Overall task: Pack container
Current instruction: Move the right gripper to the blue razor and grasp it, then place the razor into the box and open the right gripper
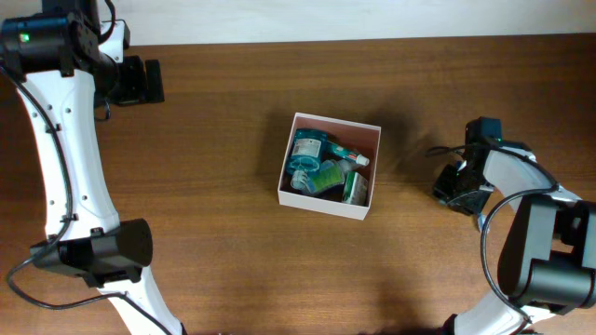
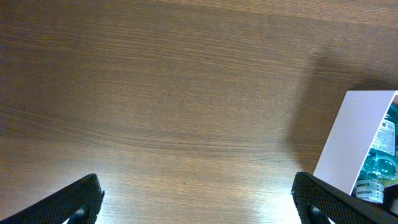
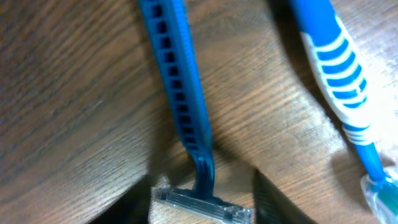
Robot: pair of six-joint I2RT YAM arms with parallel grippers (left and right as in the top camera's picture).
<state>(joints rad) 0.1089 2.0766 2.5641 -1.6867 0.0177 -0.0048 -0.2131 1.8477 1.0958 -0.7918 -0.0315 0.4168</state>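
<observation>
From above, the box (image 1: 322,202) sits in the middle of the table (image 1: 214,233), square and shallow, with white card walls and a pinkish inside. It is already crowded with teal bottles (image 1: 310,149). I'd judge it light but thin-walled, easy to dent or skid on the smooth wood. It is best steadied by pinching one wall at the rim or by pushing low on a side. The left gripper (image 1: 140,81) hangs far off at the table's top-left. The right gripper (image 1: 456,191) is low to the wood, well to the right of the box.

The left wrist view shows grained brown wood and one matte white corner of the box (image 2: 357,134) at the right edge. The left gripper (image 2: 196,208) is spread wide and has nothing in it.

In the right wrist view a razor (image 3: 180,99) lies on the table, with a ribbed blue handle and a clear head. Beside it is a blue-and-white toothbrush (image 3: 339,74). The right gripper (image 3: 202,205) straddles the razor head, with a dark finger (image 3: 134,205) just off each end. I cannot tell whether they are pinching it. The razor looks like hard, slick, featherweight plastic, and the ribbed handle would seem a surer hold than the head.
</observation>
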